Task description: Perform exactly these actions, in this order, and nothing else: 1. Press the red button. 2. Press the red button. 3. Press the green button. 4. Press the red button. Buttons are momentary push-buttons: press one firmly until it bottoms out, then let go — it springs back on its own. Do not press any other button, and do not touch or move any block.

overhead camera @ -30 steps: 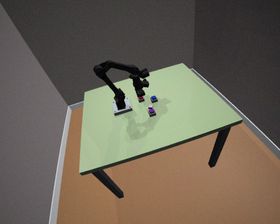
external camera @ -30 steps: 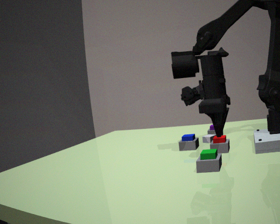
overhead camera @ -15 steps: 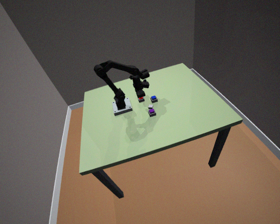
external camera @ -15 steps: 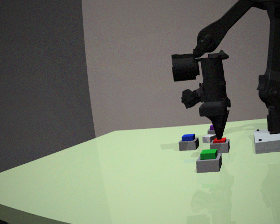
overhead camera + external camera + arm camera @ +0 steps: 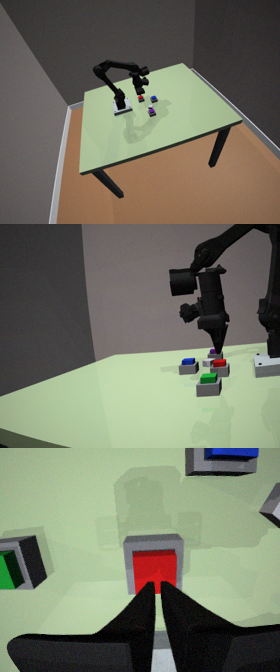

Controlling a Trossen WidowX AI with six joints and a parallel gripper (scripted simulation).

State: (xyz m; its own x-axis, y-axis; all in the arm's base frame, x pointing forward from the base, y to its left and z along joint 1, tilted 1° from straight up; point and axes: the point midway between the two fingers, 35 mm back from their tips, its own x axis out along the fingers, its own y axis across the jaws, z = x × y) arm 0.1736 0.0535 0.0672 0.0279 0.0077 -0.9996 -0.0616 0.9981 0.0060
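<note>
The red button (image 5: 140,97) (image 5: 219,363) (image 5: 155,568) sits in a grey housing, its cap standing up above the rim. My gripper (image 5: 218,353) (image 5: 157,587) is shut and empty, pointing down. Its tips hang a short gap above the red cap and do not touch it. In the wrist view the tips cover the near edge of the cap. The green button (image 5: 209,378) (image 5: 7,570) stands nearest in the exterior view, its cap raised, and at the left edge of the wrist view. In the top view the green button is hidden behind the arm.
The blue button (image 5: 153,97) (image 5: 188,361) (image 5: 231,452) lies beyond the red one. The purple button (image 5: 151,111) (image 5: 212,351) stands on the side away from green. A small white block (image 5: 150,106) (image 5: 208,362) (image 5: 274,507) lies between purple, blue and red.
</note>
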